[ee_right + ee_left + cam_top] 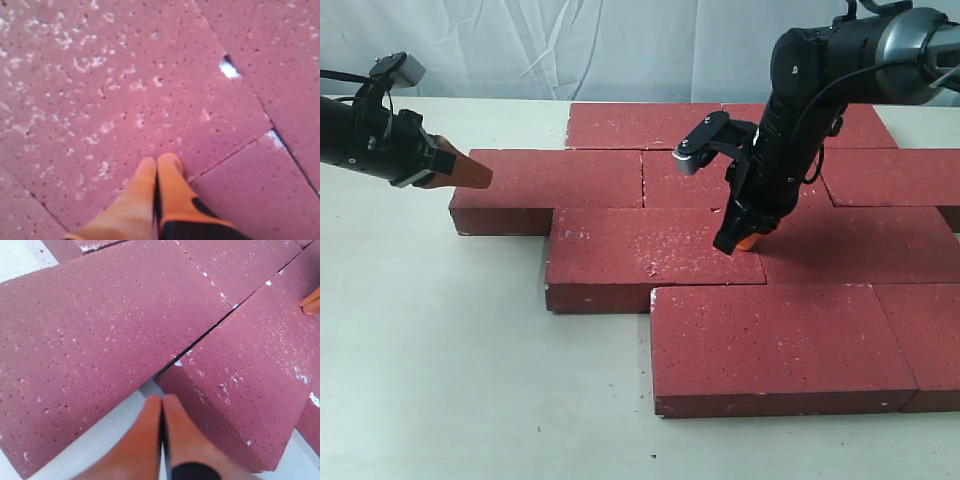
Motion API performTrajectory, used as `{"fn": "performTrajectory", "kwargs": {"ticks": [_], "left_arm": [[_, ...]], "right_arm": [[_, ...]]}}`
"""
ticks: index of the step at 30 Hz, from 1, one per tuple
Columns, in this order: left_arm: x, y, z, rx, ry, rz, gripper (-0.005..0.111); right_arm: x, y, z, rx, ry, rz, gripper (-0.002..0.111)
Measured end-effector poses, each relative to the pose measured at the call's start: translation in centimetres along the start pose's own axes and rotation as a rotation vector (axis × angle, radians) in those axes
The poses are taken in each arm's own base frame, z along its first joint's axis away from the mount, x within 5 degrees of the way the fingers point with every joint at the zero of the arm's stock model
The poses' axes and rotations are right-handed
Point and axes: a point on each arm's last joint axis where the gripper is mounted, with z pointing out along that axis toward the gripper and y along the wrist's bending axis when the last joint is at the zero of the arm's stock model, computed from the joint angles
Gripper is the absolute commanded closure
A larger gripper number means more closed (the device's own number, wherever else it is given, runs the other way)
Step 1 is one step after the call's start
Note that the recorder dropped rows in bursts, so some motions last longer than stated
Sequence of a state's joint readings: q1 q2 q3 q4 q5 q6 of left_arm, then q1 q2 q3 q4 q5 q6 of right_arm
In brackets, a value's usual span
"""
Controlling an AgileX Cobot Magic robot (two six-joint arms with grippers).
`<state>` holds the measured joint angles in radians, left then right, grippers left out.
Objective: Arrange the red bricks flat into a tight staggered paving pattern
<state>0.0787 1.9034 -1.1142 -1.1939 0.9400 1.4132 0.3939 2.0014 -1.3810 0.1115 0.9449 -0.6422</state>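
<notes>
The red bricks (780, 340) lie flat on the white bench (430, 360) in four staggered rows, each row offset sideways from the next. Most joints are tight. The right wrist view shows a small white chip at a brick's edge along a joint.

The left gripper (470, 172) is at the left end of the second row from the back, near the edge of that row's end brick. Its jaws are pressed together and hold nothing. In the left wrist view its tips (162, 402) point at the notch where this brick meets the third-row brick.

The right gripper (748, 240) points down onto the top face of the left brick in the third row, near its right end and just beside a joint. Its jaws are also pressed together with nothing between them.
</notes>
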Motion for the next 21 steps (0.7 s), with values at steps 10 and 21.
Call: {"fn": "performTrajectory", "kwargs": {"ticks": [10,21], "left_arm": [[-0.1,0.0,0.0,0.002,-0.013,-0.01,0.107],[-0.1,0.0,0.0,0.002,-0.014,-0.011,0.107]], "right_arm": [[-1.2,2.1,-5.1,-0.086,-0.227,0.054,0.109],[-1.8,3.4,0.6,-0.117,-0.033,-0.137,0.109]]}}
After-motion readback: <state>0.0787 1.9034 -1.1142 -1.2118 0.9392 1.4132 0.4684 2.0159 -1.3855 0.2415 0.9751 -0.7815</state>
